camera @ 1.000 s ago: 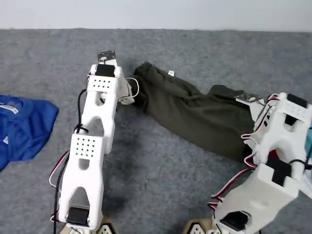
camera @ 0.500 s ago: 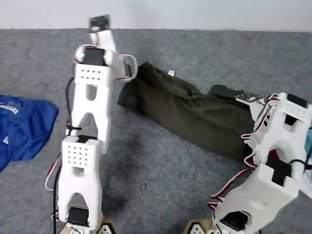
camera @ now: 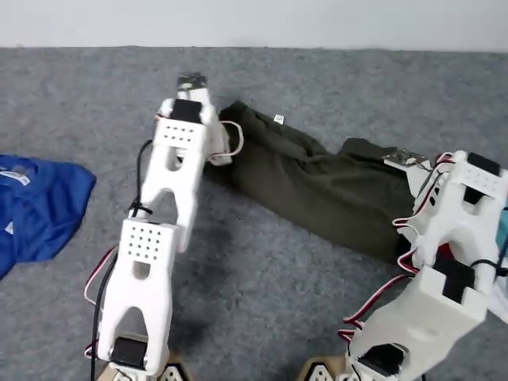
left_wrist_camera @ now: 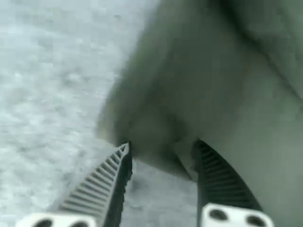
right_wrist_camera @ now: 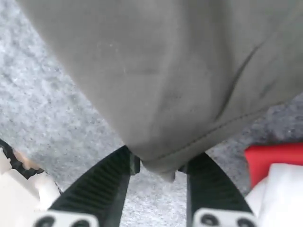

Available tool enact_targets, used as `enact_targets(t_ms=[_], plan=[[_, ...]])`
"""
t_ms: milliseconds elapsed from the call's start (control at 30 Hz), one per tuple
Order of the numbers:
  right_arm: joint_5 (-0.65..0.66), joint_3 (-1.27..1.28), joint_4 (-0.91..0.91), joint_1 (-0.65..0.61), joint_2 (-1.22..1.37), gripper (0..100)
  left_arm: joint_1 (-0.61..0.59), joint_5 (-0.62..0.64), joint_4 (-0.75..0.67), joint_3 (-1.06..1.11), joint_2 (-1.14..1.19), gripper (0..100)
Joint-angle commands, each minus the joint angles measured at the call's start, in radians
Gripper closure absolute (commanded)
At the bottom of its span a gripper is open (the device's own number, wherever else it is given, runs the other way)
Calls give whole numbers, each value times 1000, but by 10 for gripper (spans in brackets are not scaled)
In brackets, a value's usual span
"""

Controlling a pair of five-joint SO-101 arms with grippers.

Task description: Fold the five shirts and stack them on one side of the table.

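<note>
Left wrist view | left hand point(left_wrist_camera: 162, 143) fingers apart | olive shirt point(left_wrist_camera: 213, 71) corner between them, seemingly ungripped

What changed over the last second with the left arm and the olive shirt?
The left gripper swung out leftward, then came back to the right, and its end of the olive shirt stayed roughly where it was. The right gripper at the shirt's other end and the blue shirt stayed put.

left arm point(camera: 171, 190) outstretched, left end effector point(left_wrist_camera: 161, 152) splayed
</note>
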Motion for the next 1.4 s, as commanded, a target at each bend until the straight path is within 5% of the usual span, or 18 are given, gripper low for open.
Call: enact_targets(t_ms=[0,567,800,933,1200,1367], plan=[[8,-17,-7,-13,-54,851,-60,8,31,-24,-17,788],[6,-12,7,-8,-54,852,-52,8,-11,-154,115,795],[5,-15,21,-28,-54,852,-38,5,-40,-252,149,986],[5,-15,22,-27,-54,852,-40,0,-14,-242,158,987],[5,-15,22,-27,-56,852,-98,-302,34,-220,83,988],[5,-17,22,-25,-56,852,-127,-381,34,-27,-97,988]])
